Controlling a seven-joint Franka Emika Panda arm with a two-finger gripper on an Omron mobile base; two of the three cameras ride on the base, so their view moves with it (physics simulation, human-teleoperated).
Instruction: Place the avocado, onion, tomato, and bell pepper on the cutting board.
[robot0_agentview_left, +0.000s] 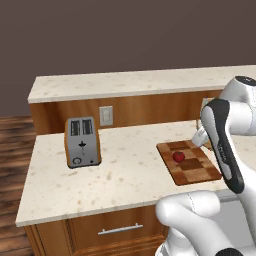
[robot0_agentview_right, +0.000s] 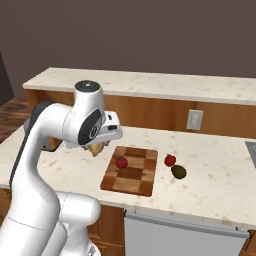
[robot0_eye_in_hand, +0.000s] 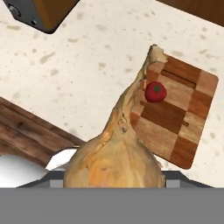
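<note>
The onion (robot0_eye_in_hand: 114, 162) is up in the air, pinched in the gripper (robot0_agentview_right: 96, 148). In the hand view it sits right in front of the camera, with its thin dry stalk pointing out toward the board (robot0_eye_in_hand: 177, 111). From the right base view, the onion hangs just past the left edge of the board, over the counter (robot0_agentview_right: 60, 162), not over the wood yet.

One small red thing (robot0_agentview_right: 121, 162) already lies on the board, near its left side. Another red thing (robot0_agentview_right: 170, 160) and the avocado (robot0_agentview_right: 178, 171) wait on the counter just to the right of the board, close together.

To do this step well, I think the arm should slide the onion over a bare part of the board, away from the red thing, so it does not bump it. Then it should go down low before letting go. The onion is round and could roll off if dropped from high up. The toaster (robot0_agentview_left: 82, 142) is far off to the left and not in the way.
</note>
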